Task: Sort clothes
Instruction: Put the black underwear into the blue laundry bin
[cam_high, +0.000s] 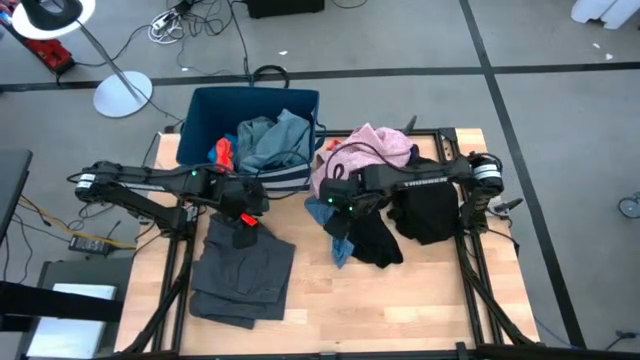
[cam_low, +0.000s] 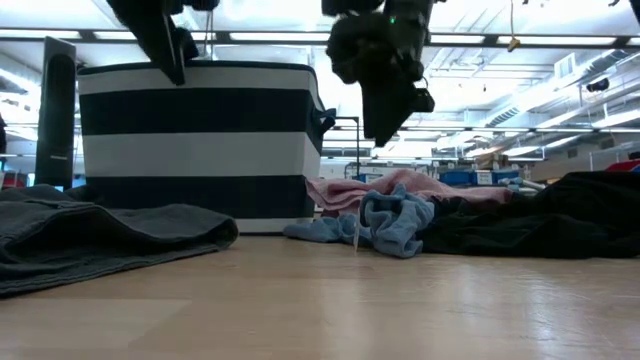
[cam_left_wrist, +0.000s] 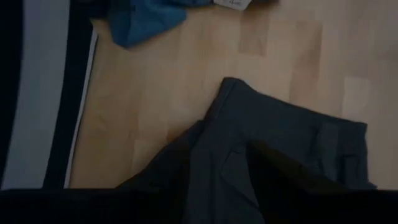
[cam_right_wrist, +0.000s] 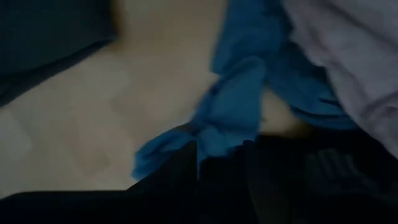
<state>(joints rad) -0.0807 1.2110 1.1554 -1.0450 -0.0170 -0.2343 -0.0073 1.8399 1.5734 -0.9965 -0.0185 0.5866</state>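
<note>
On the wooden table (cam_high: 400, 300), seen from above, the clothes are spread in several groups. A dark grey garment (cam_high: 240, 275) is laid flat at the front left, and it is also seen in the left wrist view (cam_left_wrist: 273, 149) spread on the wood. Behind it a dark blue bin (cam_high: 205, 115) with a striped side is placed at the table's back left, and a grey-blue garment (cam_high: 275, 140) and a small red-orange piece (cam_high: 222, 152) are held inside it. A pink garment (cam_high: 370, 150) is heaped just right of the bin, with black clothing (cam_high: 425, 212) in front of it. A bright blue garment (cam_high: 343, 248) is left on the table near the middle, touching the black pile; in the low view it (cam_low: 395, 222) is seen bunched in front of the pink cloth (cam_low: 350, 190). The left gripper (cam_high: 245, 222) is held above the near edge of the dark grey garment, beside the bin, its fingers partly open and nothing held between them. The right gripper (cam_high: 345, 215) is raised over the middle of the table, above the bright blue garment, and nothing is held in it.
</note>
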